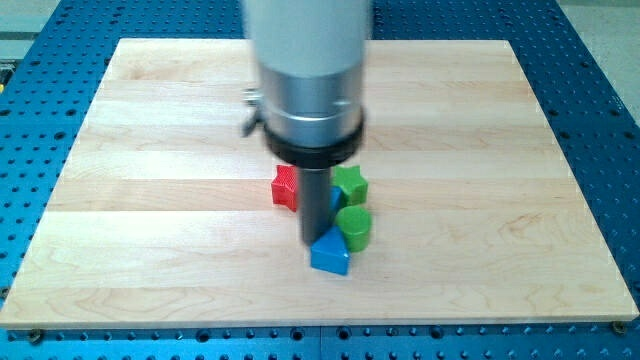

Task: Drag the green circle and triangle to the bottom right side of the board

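Note:
A green circle block [355, 226] stands near the board's middle, a little toward the view's bottom. A blue triangle-like block [330, 253] lies just below and left of it, touching it. A green star-like block [350, 184] sits just above the green circle. My tip [313, 241] is at the left of the green circle, right above the blue block's top edge. The rod hides part of a blue block [335, 205] between the green ones.
A red block [286, 187] lies left of the rod, partly hidden by it. The wooden board [150, 200] sits on a blue perforated table [600, 120]. The arm's grey body [308, 70] covers the board's upper middle.

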